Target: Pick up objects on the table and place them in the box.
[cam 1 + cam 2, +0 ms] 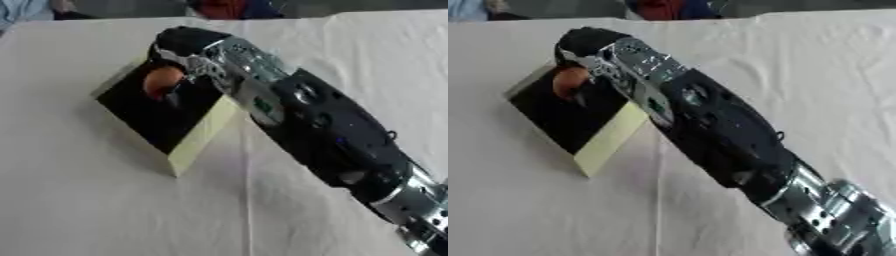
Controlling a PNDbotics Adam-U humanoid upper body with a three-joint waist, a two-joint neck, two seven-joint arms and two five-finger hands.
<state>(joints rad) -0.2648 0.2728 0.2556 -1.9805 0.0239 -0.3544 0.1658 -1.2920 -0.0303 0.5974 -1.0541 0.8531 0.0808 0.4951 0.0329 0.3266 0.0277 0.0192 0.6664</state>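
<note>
The right arm [332, 135] ran from the lower right corner of the frame diagonally up toward the upper left, black along most of its length with silver joints near the corner and again near the wrist. Its right hand [179, 47] hung over the open top of the box [206, 132], which sat left of centre on the white tablecloth [87, 200], pale yellow on its outer walls and black inside. An orange rounded object [163, 80] showed just below the hand, within the box's upper corner against the dark interior. The hand's fingers pointed down around the object, but the pictures did not show whether they gripped it or merely stood beside it. The left hand appeared in neither view.
</note>
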